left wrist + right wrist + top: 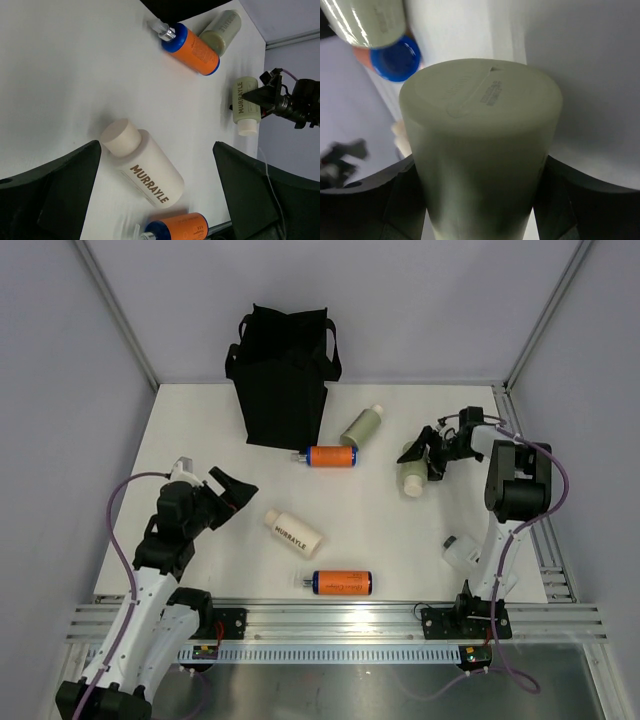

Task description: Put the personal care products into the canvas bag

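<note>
The black canvas bag (285, 375) stands at the back of the table. My right gripper (422, 454) is shut on a sage green bottle (411, 477) low over the table; the bottle fills the right wrist view (480, 150) between the jaws. A second sage bottle (362, 426) and an orange bottle with blue ends (330, 456) lie beside the bag. The cream MURRAYLE bottle (294, 531) lies mid-table, to the right and front of my open, empty left gripper (156, 146). Another orange bottle (342, 581) lies near the front edge. A white bottle (462, 552) lies by the right arm. The amber bottle is out of view.
Metal frame posts (120, 315) and grey walls close in the table at the back and sides. A rail (340, 620) runs along the near edge. The right arm's base (470, 615) stands close to the white bottle.
</note>
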